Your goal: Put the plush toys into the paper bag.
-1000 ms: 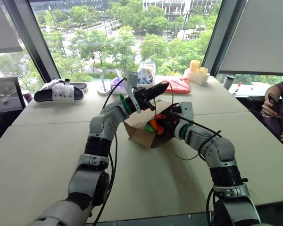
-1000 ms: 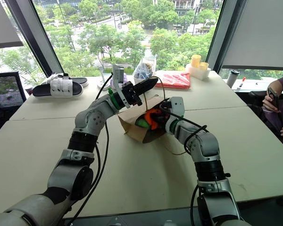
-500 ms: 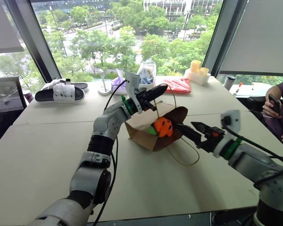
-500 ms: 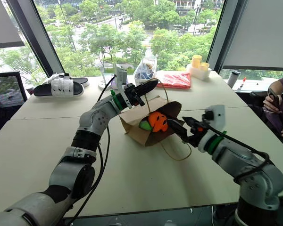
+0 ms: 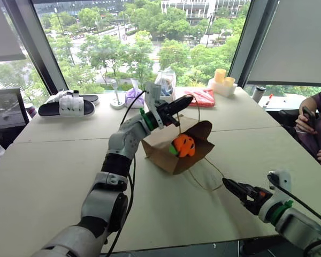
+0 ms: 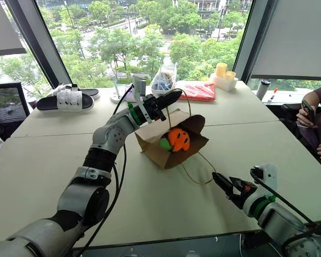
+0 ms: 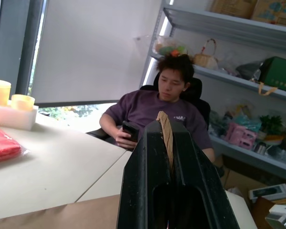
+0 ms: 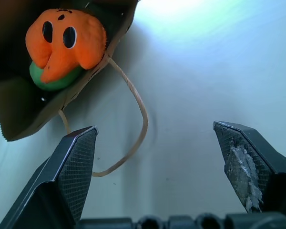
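Both fist-sized plush toys, orange pumpkin [image 5: 184, 144] over green [image 5: 173, 150], sit in the mouth of the brown kraft paper bag [image 5: 166, 152], lying on its side mid-table. Left gripper [image 5: 177, 105] is clenched on the bag's twisted-cord handle [image 7: 167, 136] at the bag's 12 o'clock; right gripper [image 8: 157, 157] is spread, empty, at the bag's 5 o'clock. Judgement: toys light, squashy; bag thin, creases easily, so grip the handle or rim.

Left arm [image 5: 113, 176]: silver-grey shell segments alternating with ribbed black joint sections, a green ring at the wrist, a pale grey camera bracket above it, and a black cable running loose along the inner side from the forearm down past the black round elbow housing. Left gripper [image 5: 183, 102]: two long, tapered, glossy black fingers with smooth outer faces. Right arm [image 6: 273, 214], at 4 o'clock in the head views: grey forearm, green wrist band, white camera block, thin black cable, red detail by the right gripper [image 8: 159, 157], whose black fingers carry cross-hatched pads [image 8: 78, 164], one worn whitish.
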You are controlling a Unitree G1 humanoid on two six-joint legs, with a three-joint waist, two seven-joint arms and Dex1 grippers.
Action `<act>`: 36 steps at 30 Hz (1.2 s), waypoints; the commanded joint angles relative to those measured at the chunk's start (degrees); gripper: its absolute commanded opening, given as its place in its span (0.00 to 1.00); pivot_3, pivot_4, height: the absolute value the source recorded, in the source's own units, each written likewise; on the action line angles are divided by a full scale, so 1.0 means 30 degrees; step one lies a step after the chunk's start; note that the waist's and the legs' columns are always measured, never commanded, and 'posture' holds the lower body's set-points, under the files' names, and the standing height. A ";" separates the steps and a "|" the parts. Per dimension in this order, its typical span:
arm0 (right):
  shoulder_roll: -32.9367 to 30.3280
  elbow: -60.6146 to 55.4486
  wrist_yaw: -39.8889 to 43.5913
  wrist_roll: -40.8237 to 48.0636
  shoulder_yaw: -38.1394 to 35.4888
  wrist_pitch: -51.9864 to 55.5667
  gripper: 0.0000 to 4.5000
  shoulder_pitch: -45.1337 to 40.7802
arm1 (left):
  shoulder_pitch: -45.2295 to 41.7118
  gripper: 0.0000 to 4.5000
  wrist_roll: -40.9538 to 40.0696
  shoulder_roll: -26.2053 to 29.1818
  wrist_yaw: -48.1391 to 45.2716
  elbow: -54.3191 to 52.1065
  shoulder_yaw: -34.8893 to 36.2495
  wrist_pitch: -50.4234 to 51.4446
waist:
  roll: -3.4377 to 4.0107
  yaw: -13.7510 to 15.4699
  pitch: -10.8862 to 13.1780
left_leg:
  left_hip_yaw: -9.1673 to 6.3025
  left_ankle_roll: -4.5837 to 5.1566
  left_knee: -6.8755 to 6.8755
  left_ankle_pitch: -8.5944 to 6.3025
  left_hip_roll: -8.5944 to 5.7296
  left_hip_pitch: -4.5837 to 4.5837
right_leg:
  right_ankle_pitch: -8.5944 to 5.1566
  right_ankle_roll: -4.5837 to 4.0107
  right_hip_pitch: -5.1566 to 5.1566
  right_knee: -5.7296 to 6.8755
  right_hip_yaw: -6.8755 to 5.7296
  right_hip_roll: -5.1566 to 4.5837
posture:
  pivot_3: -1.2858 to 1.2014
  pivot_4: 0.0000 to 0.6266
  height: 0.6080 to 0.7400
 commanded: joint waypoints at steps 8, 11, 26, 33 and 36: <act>0.2009 0.1174 -0.1032 0.1325 0.1485 -0.1612 0.75 -0.1268 | -0.0596 0.00 0.0165 0.0410 0.0088 -0.0291 0.0341 -0.0526 | 0.0003 0.0008 0.0000 | -0.0004 -0.0002 -0.0005 0.0001 -0.0003 -0.0003 | 0.0000 0.0000 -0.0003 -0.0003 -0.0001 0.0000 | 0.52 0.24 1.00; 0.1879 0.1298 -0.1391 0.1129 0.1746 -0.1730 0.40 -0.1212 | -0.0567 0.00 0.0150 0.0558 0.0096 -0.0265 0.0370 -0.0543 | 0.0002 0.0003 0.0000 | -0.0004 -0.0001 -0.0005 0.0000 -0.0003 -0.0002 | 0.0000 0.0000 -0.0003 -0.0004 0.0000 0.0000 | 0.52 0.24 1.00; -0.1491 -0.1164 -0.2100 1.0694 -0.0269 -0.4266 0.01 -0.4513 | -0.2925 0.00 -0.0550 0.1742 0.1230 0.0736 0.1450 0.1887 | 0.0001 -0.0057 0.0007 | -0.0008 0.0001 0.0004 0.0000 -0.0003 -0.0009 | 0.0001 0.0003 -0.0005 -0.0003 -0.0002 0.0001 | 0.52 0.24 1.00; -0.3169 0.0600 -0.4045 1.3062 0.0774 -0.6166 0.01 -0.7963 | -0.4238 0.00 0.0778 0.2464 0.0898 0.3274 0.0847 0.1856 | -0.0002 -0.0003 0.0005 | -0.0017 0.0007 -0.0014 -0.0004 0.0001 -0.0005 | -0.0003 0.0008 0.0004 -0.0008 -0.0023 0.0003 | 0.52 0.24 1.00; -0.3370 0.0822 -0.3947 1.3015 0.1389 -0.6333 0.01 -0.8013 | -0.3935 0.00 0.1615 0.2373 0.0858 0.3998 0.0307 0.1635 | -0.0001 -0.0001 0.0005 | -0.0019 0.0006 -0.0007 -0.0003 -0.0003 -0.0015 | -0.0003 0.0008 0.0004 -0.0007 -0.0022 0.0003 | 0.52 0.24 1.00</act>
